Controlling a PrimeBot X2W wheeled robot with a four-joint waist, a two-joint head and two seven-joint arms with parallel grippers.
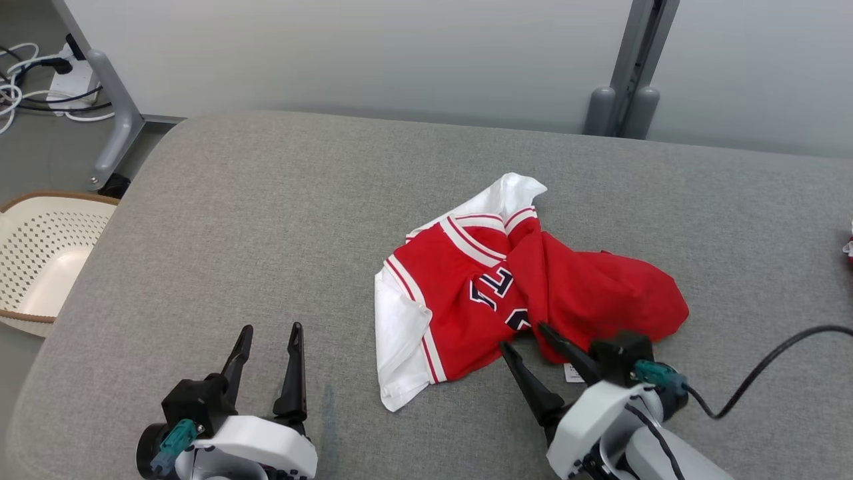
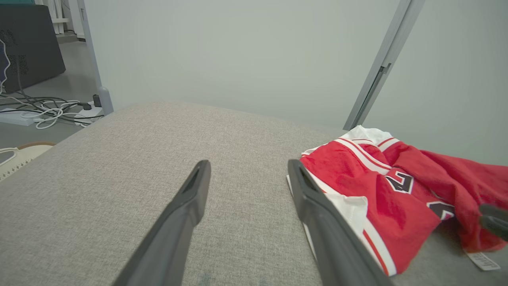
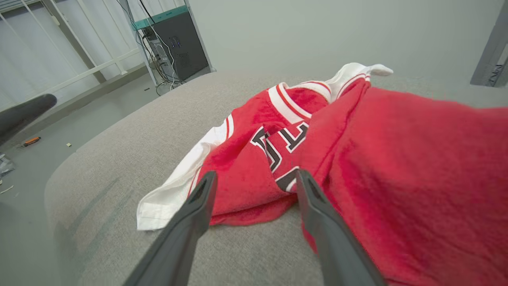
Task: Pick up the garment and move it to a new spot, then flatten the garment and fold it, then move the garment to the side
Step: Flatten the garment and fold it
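Lying crumpled on the grey fabric-covered table (image 1: 266, 220), slightly right of centre in head view, the garment (image 1: 466, 293) is showing as a red jersey w/ white sleeves, red-and-white striped trim and dark block lettering edged in white, the lettering partly lost in folds. One white sleeve is spreading flat at the near-left side of the heap, a second white piece is poking up at the far side, and the red body is bunching into a mound toward the robot's right. A small white label (image 1: 573, 373) is sticking out from under the near red edge and lying on the table. The right gripper (image 1: 524, 335) is pointing into that near edge w/ fingers spread wide and nothing pinched btwn them. In right wrist view the red cloth is lying just ahead of both tips and alongside the right-hand finger; whether the tips are touching cloth, cannot tell. The left gripper (image 1: 272, 327) is standing equally wide and empty over bare table, to the left of the white sleeve. In left wrist view one finger is overlapping the sleeve's edge, contact unclear. A black cable (image 1: 766, 367) is trailing from the right wrist toward the right edge of head view. Off the table's left side a cream perforated basket (image 1: 40, 253) w/ a brown rim is sitting on the floor. White cords (image 1: 20, 80) are lying on the floor beyond it. A grey post (image 1: 630, 67) is rising behind the table.
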